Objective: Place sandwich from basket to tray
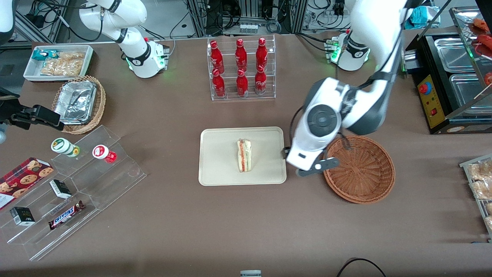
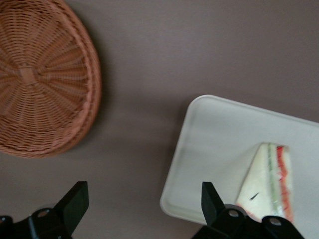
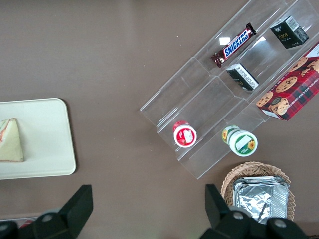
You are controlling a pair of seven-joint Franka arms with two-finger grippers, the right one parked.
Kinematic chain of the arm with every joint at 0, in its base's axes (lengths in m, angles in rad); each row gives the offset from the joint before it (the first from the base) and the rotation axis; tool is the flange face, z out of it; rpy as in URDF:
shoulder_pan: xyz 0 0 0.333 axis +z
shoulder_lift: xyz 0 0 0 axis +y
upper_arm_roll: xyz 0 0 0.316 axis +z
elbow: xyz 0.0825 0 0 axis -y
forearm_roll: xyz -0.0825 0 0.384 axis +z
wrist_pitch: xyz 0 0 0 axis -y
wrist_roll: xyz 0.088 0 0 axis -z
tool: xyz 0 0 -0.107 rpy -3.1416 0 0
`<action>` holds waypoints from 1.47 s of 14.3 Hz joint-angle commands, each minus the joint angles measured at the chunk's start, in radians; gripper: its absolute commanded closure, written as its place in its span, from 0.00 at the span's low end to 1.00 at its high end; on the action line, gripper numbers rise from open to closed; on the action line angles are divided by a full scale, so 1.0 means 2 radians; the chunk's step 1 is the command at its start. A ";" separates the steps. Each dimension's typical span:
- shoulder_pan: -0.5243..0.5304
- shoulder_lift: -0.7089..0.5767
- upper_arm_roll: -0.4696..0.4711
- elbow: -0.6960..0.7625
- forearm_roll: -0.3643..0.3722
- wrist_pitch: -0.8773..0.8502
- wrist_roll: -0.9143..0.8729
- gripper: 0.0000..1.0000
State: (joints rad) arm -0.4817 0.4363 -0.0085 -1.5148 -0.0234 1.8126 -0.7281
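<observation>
Spread black fingers (image 2: 74, 203) frame the left wrist view: the pincer (image 2: 142, 206) is released, holding nothing, its jaws wide apart above the brown desk (image 2: 199, 45). From the front, the pincer (image 1: 303, 167) hangs over the strip of desk between the tray and the basket, with the arm's white wrist housing covering most of it.

Just beside it, toward the working arm's end of the desk, sits the round reddish-brown wicker basket (image 1: 363, 173), with nothing in it; the wrist view shows its woven bottom (image 2: 40, 79) bare. Toward the parked arm's end lies the cream rectangular tray (image 1: 219, 154), flat on the desk and near the basket but not touching it. One finger overlaps the tray's rounded corner (image 2: 174, 201) in the wrist view.

The sandwich (image 1: 244, 155) rests on the tray, about in the middle, its red and green filling edge showing along one side. The wrist camera shows it as a white triangular wedge (image 2: 259, 181) with the coloured layers along its long edge.

Farther from the front camera than the tray stands a clear acrylic rack of six red bottles (image 1: 241, 67). Toward the parked arm's end are a tan basket of foil trays (image 1: 78, 102), a white bin of snacks (image 1: 59, 61) and a stepped clear display (image 1: 77, 192) with small cups, boxes and a Snickers bar (image 1: 66, 214).
</observation>
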 commanded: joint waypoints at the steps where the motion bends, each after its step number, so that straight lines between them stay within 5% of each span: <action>1: 0.028 -0.085 -0.001 -0.095 -0.011 0.003 0.066 0.00; 9: 0.133 -0.206 -0.002 -0.138 -0.008 -0.103 0.203 0.00; 15: 0.251 -0.247 -0.052 -0.116 -0.004 -0.144 0.324 0.00; 21: 0.262 -0.242 -0.046 -0.086 0.030 -0.112 0.333 0.00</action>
State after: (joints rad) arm 0.0297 -0.0497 -0.0984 -1.6968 0.0257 1.5815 -0.0733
